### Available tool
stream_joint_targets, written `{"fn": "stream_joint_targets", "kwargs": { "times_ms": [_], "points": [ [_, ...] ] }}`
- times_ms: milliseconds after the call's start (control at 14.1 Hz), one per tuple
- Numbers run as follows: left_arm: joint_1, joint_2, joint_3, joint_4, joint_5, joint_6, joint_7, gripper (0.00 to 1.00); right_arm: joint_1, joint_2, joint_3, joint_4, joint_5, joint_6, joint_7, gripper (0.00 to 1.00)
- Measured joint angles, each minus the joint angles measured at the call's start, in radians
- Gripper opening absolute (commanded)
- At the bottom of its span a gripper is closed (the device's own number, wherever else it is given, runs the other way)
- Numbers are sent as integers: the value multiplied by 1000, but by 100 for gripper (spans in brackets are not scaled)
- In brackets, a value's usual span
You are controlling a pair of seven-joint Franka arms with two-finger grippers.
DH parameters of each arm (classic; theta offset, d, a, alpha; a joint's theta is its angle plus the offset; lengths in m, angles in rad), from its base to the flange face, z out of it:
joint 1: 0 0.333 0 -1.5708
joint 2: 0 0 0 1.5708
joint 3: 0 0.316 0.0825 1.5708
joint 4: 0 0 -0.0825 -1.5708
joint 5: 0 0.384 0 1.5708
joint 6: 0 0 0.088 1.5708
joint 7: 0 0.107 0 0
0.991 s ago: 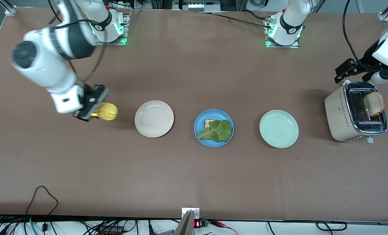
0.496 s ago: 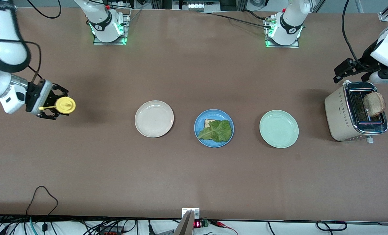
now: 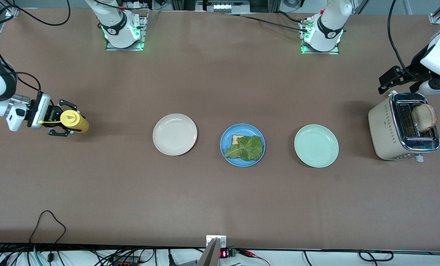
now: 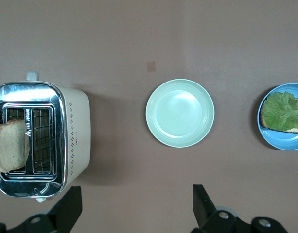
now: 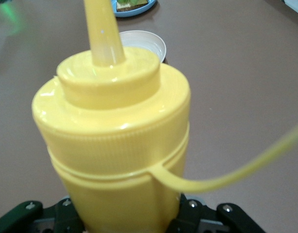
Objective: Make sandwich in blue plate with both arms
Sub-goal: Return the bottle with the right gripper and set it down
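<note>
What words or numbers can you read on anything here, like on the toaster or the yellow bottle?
Toaster: small print on its top between the slots, too small to read.
Arm bases: each has a round black mark, too small to read.
Yellow bottle: no words.
Blue plate, cream plate, green plate: no words.

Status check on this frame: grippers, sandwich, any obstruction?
Right gripper shut on yellow squeeze bottle at its end of the table. Left gripper open above the toaster, bread slice still in it. Blue plate: bread and lettuce only. Nothing blocking.
</note>
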Motion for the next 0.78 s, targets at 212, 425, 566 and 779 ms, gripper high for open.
{"fn": "stream_joint_targets", "kwargs": {
  "times_ms": [212,425,566,779],
  "points": [
    [-1,0,1,0,0,0,0,100,-50,100,0,12,34,-23,-103,0],
    [-32,0,13,0,0,-1,-1,100,-71,166,2,41,37,-41,-132,0],
    [-43,0,17,1,0,-1,-2,100,-82,197,2,52,37,-45,-141,6],
    [-34,45,32,40,0,0,-4,100,-88,214,3,62,37,-48,-143,54]
  ]
}}
